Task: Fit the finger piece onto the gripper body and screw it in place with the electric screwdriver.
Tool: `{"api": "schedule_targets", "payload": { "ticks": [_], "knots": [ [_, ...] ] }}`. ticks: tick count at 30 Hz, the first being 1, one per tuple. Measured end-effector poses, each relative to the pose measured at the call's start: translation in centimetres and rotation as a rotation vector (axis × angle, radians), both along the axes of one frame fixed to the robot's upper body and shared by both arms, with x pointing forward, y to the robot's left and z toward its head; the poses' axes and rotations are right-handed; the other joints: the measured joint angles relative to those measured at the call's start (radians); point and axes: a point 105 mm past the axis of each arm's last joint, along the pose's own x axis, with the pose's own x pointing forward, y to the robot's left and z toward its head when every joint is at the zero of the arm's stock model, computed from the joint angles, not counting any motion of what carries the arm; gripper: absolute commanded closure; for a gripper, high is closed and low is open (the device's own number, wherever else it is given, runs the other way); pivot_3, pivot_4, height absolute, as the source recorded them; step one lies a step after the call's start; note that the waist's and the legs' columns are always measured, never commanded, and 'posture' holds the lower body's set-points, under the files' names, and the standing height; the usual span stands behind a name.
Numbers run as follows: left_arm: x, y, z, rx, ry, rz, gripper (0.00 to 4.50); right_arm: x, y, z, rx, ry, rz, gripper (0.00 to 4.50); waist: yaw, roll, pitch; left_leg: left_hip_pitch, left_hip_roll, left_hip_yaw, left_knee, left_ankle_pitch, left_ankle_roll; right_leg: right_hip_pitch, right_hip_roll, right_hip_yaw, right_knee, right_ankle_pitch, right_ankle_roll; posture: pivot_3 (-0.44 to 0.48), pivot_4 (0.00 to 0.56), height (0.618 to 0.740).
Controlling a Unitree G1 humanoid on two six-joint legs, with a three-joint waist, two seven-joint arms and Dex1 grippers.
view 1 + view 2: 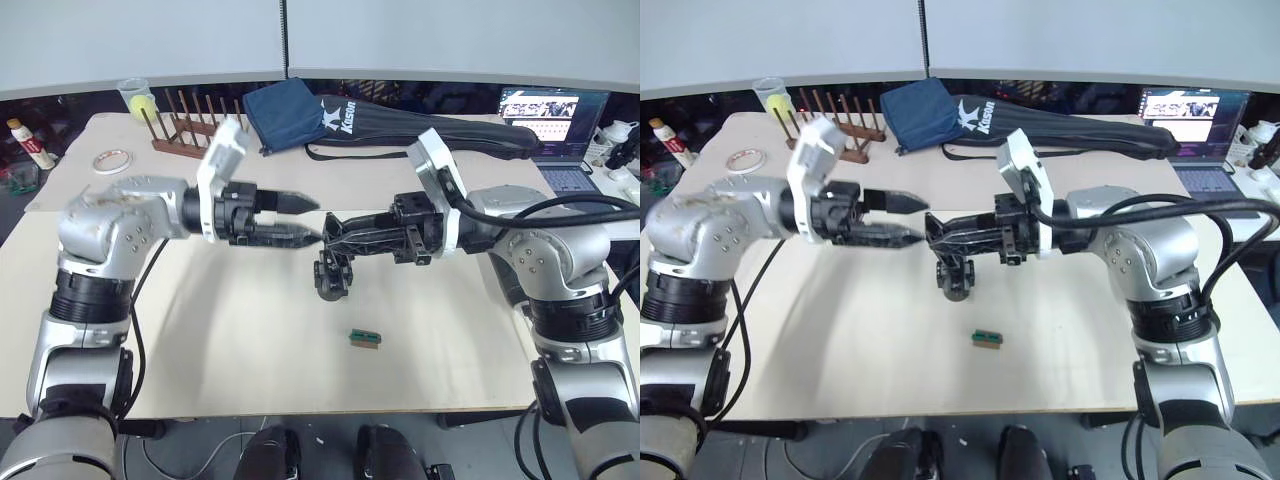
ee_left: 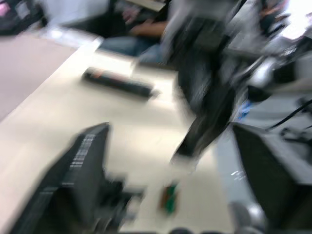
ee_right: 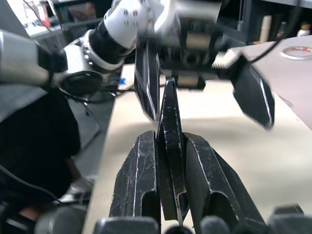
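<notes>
The small green block [image 1: 364,338] lies nearest, at five o'clock from the gripper body [image 1: 330,278], which sits mid-table. Just above it the right gripper [image 3: 170,140] pinches the finger piece [image 3: 168,105], probably a light, stiff, slick wedge best held by its flat sides. The left gripper [image 1: 316,222], at ten o'clock, stands parted and empty, with bare table [image 1: 230,340] toward seven.

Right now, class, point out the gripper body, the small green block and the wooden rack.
gripper body [image 1: 331,278]: left eye view, on its rounded lower end.
green block [image 1: 365,339]: left eye view, on its middle.
wooden rack [image 1: 185,143]: left eye view, on its base bar.
</notes>
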Motion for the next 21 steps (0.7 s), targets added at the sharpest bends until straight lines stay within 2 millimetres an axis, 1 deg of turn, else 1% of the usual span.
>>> {"api": "schedule_targets", "payload": {
  "ticks": [3,5,8,9,10,12,13,15,18,21],
  "knots": [
    [0.6,0.7,-4.8,0.103,-0.017,0.031,0.0,0.3,-0.9,-0.9,-0.019,-0.003,-0.031,4.19,0.001,0.0,0.0,-0.001,0.0,0.0,0.0,0.0,0.0,-0.001,0.0,0.0,0.0,0.0,0.0,0.0,0.15,0.74],
    [1.0,0.4,-6.3,0.131,-0.043,0.035,0.0,0.4,-1.1,-1.2,-0.026,0.002,-0.044,4.19,0.004,0.0,0.0,-0.002,0.0,0.0,0.001,0.0,0.0,-0.003,0.0,0.0,0.0,0.0,0.0,0.0,0.15,0.74],
    [2.2,-0.3,-8.7,0.194,-0.121,0.054,0.0,0.4,-1.4,-1.6,-0.027,0.01,-0.055,4.19,0.008,0.0,0.0,-0.003,0.0,0.0,0.001,-0.001,0.001,-0.003,0.0,0.0,0.0,0.0,-0.001,0.0,0.15,0.74],
    [2.2,-0.3,-8.9,0.196,-0.122,0.055,0.0,0.4,-1.4,-1.6,-0.027,0.01,-0.056,4.19,0.008,0.0,0.0,-0.003,0.0,0.0,0.001,-0.001,0.001,-0.003,0.0,0.0,0.0,0.0,-0.001,0.0,0.15,0.74],
    [2.5,-0.4,-9.6,0.211,-0.128,0.061,0.0,0.3,-1.5,-1.8,-0.028,0.016,-0.059,4.19,0.008,0.0,0.0,-0.005,0.002,0.0,0.001,-0.001,0.001,-0.005,-0.001,0.0,0.0,0.0,-0.001,0.0,0.15,0.74],
    [3.1,-1.3,-10.8,0.201,-0.134,0.082,0.0,0.3,-1.7,-2.1,-0.029,0.02,-0.071,4.19,0.011,0.0,0.0,-0.005,0.001,0.0,0.002,-0.001,0.002,-0.005,-0.001,0.0,0.001,0.0,0.0,0.0,0.15,0.74],
    [3.4,-2.1,-11.5,0.189,-0.13,0.089,0.0,0.2,-1.6,-2.2,-0.03,0.018,-0.072,4.19,0.013,0.0,0.0,-0.006,0.001,0.0,0.002,-0.001,0.002,-0.005,-0.001,0.0,0.001,0.0,0.0,0.0,0.15,0.74],
    [3.4,-3.0,-12.3,0.189,-0.125,0.083,0.0,0.0,-1.5,-2.1,-0.031,0.01,-0.068,4.19,0.013,-0.001,0.0,-0.007,0.001,0.0,0.003,-0.001,0.003,-0.006,-0.001,0.0,0.001,0.001,0.0,0.0,0.15,0.74],
    [3.6,-4.2,-12.7,0.159,-0.12,0.083,0.0,-0.1,-1.6,-2.2,-0.029,0.004,-0.078,4.19,0.014,-0.001,0.0,-0.007,0.001,0.0,0.003,-0.001,0.003,-0.007,-0.002,0.0,0.001,0.001,0.0,0.0,0.15,0.74],
    [3.6,-4.8,-12.8,0.148,-0.125,0.075,0.0,-0.2,-1.6,-2.4,-0.029,0.005,-0.083,4.19,0.014,-0.001,0.0,-0.007,0.001,0.0,0.003,-0.001,0.003,-0.007,-0.002,0.0,0.001,0.001,0.0,0.0,0.15,0.74]
  ]
}}
